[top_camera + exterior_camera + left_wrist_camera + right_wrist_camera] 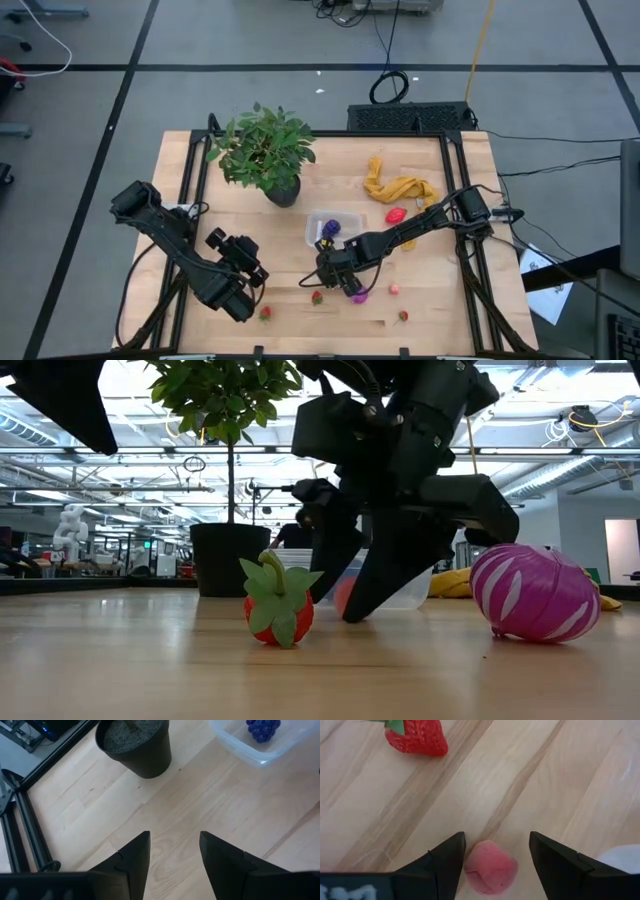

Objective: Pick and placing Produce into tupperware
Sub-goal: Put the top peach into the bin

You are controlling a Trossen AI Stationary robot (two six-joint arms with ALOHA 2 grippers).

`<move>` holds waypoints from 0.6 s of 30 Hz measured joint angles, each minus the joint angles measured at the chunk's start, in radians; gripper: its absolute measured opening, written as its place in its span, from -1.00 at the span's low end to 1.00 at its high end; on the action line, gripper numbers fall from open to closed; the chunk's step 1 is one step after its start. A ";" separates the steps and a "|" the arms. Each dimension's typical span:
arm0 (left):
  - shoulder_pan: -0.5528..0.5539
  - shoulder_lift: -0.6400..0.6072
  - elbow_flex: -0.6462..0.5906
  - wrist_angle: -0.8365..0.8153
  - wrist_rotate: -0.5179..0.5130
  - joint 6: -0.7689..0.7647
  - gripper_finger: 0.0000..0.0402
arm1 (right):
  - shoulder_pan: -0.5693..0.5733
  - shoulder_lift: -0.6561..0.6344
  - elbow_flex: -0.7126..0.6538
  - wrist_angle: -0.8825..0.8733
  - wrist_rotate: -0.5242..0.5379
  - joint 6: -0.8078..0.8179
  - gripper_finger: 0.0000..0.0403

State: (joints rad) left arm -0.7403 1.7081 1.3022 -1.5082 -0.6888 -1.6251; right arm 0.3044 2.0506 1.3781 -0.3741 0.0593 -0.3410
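Tupperware (336,229) sits mid-table, a purple fruit (330,229) inside. Right gripper (496,851), at its 6 o'clock, stands spread around a pink fruit (491,866), fingers not visibly clamping it; a strawberry (417,736) lies nearby. Left gripper (174,851), at 8 o'clock, hovers empty, fingers parted.

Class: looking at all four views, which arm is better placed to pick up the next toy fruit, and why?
The right. Its claw is open, down at the wooden table, straddling the small round pink toy fruit. The left claw hangs over bare wood, no fruit between its fingers.
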 joint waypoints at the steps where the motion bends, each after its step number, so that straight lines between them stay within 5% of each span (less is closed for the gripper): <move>1: 0.000 0.000 0.000 0.000 0.000 0.000 -0.12 | 0.001 0.000 0.000 -0.005 0.001 0.006 0.09; 18: 0.000 0.000 0.000 0.019 -0.013 0.002 -0.12 | 0.019 0.002 0.061 -0.145 0.072 -0.014 0.09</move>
State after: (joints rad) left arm -0.7403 1.7081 1.3022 -1.4892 -0.7021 -1.6230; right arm 0.3233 2.0529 1.4393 -0.5190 0.1310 -0.3551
